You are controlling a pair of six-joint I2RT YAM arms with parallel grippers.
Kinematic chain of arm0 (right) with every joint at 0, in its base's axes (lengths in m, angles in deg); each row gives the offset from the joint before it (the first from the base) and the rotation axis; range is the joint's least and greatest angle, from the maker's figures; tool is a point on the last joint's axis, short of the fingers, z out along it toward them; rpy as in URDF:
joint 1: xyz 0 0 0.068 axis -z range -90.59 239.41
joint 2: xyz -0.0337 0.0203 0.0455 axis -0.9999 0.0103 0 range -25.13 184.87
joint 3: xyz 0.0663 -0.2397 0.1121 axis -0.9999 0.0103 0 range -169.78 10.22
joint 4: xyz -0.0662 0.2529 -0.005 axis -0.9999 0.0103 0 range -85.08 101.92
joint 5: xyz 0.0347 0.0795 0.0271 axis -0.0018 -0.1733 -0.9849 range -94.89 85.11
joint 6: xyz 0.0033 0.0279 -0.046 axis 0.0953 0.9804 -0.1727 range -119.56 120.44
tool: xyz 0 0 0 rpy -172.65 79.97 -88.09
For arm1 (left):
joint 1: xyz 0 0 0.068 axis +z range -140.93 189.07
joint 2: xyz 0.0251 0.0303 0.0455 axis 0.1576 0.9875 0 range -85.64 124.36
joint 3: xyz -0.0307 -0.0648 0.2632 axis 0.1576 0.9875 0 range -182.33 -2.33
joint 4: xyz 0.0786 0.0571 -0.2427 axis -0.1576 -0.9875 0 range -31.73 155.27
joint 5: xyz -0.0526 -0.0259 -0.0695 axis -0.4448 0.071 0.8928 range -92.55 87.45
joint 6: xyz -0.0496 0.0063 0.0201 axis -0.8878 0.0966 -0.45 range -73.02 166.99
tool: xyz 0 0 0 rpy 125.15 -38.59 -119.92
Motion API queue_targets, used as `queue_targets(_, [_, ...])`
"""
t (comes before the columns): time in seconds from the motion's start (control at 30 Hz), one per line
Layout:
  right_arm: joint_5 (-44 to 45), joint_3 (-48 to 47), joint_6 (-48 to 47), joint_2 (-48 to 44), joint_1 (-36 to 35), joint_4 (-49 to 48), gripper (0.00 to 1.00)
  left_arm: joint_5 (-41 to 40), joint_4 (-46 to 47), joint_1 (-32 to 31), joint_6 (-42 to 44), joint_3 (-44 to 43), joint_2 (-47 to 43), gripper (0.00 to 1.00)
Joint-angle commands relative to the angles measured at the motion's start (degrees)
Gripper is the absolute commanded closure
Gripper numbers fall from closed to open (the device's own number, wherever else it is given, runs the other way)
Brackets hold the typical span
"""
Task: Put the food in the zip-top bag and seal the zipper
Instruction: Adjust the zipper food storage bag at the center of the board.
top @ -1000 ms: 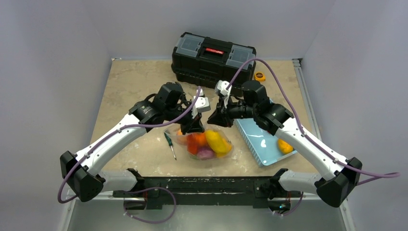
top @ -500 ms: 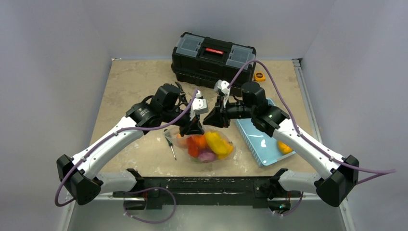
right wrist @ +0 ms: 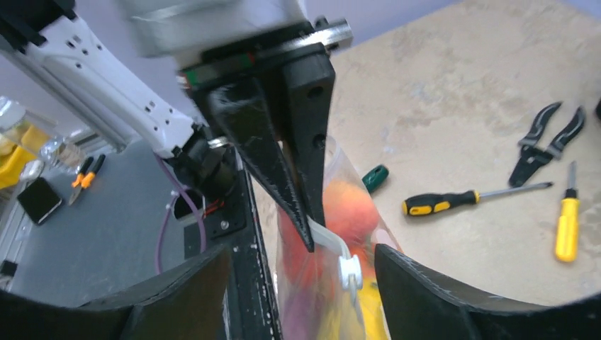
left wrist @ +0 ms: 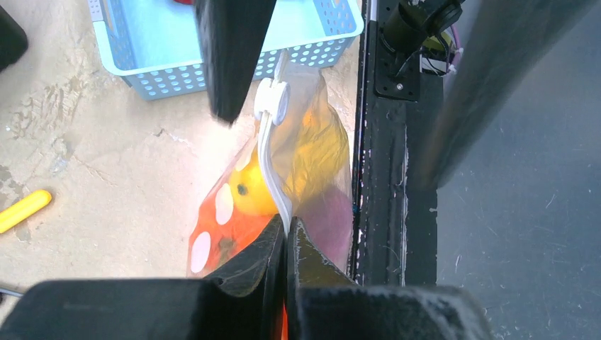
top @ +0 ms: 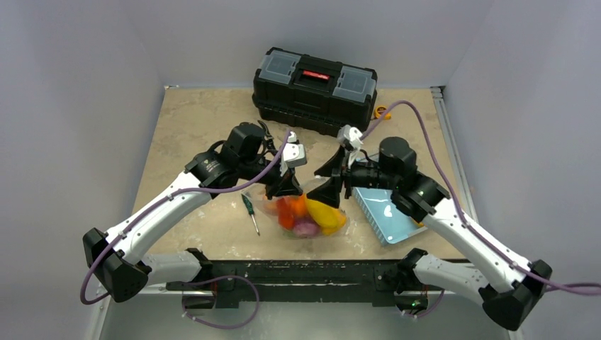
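left pincer (left wrist: 287, 230) clenched on the zipper (left wrist: 268, 166), right pincer (top: 329, 181) released astride it, food (left wrist: 315, 145) blurred inside zip-top bag (left wrist: 308, 81), base hidden

Right gripper (right wrist: 305, 287) jaws spread; zip-top bag (right wrist: 354, 212) and zipper (right wrist: 333, 244) fill the gap between them. Left gripper (right wrist: 310, 237) blocks straight ahead of those jaws. Basket (left wrist: 177, 78) sits past left jaws. Open table (right wrist: 439, 106) beyond, up to screwdrivers (right wrist: 453, 202).

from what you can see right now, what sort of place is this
Probably a robotics lab test cell rather than a home: two robot arms bolted to a stone-look table boxed in by plain grey panels, a black toolbox at the back, and screwdrivers and pliers lying on the tabletop.
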Motion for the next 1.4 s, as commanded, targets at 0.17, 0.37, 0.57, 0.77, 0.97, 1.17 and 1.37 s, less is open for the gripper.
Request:
queue_targets(0.17, [3.1,1.2,6.7,-8.1,3.7,1.4,0.25,1.9,4.1,-0.1,0.3,-0.8,-1.2,1.00])
queue_targets(0.37, [-1.2,3.6,8.2,-6.6,3.9,-1.8,0.48,2.3,4.0,-0.1,0.3,-0.8,-1.4,1.00])
queue_targets(0.57, [-5.0,8.0,10.7,-7.0,4.6,-9.8,0.75,2.6,3.8,-0.1,0.4,-0.8,-1.6,1.00])
queue_targets(0.77, [-4.3,9.6,9.7,-8.6,4.7,-10.5,0.94,2.7,3.8,-0.1,0.3,-1.0,-1.6,1.00])
queue_targets(0.97, [-3.5,12.6,10.9,-11.2,4.7,-14.7,1.00,2.7,3.7,-0.1,-0.8,-1.6,-1.2,0.97])
queue_targets(1.17, [-5.5,15.3,13.5,-10.3,4.7,-19.6,1.00,4.2,9.4,-0.1,-5.4,0.4,-1.1,0.48])
queue_targets(1.37, [-8.3,14.7,13.7,-9.4,4.7,-20.2,1.00,8.9,10.0,-0.2,-6.0,0.5,1.4,0.42])
